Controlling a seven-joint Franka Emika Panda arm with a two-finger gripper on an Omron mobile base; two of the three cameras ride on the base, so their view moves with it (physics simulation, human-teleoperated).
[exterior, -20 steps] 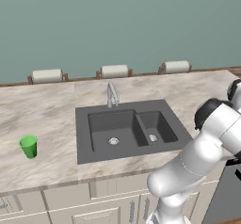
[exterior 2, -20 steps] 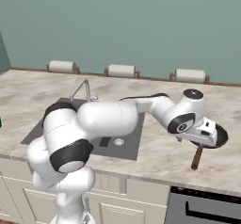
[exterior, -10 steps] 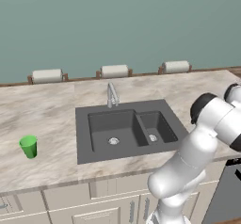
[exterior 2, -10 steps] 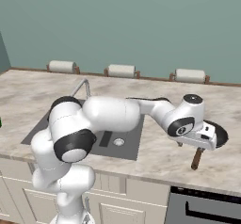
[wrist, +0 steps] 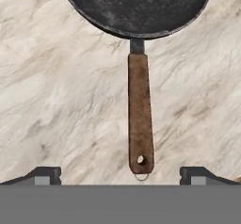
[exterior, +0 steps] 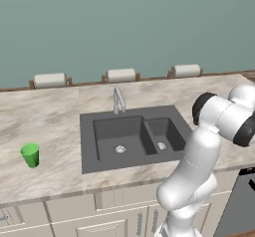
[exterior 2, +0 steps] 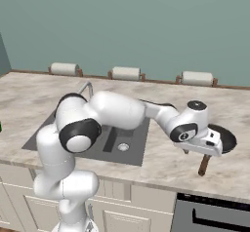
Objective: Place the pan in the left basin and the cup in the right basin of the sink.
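The pincer hangs wide open above the pan handle on the table, right of the sink. If it grabs the handle's thin end, the pan may tip.

The arm reaches out low to the robot's right. The gripper points down, its 2 fingertips spread wide.

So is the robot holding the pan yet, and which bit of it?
Nothing is held. The gripper is open above the pan's handle, one fingertip on each side, not touching it. The pan lies on the counter.
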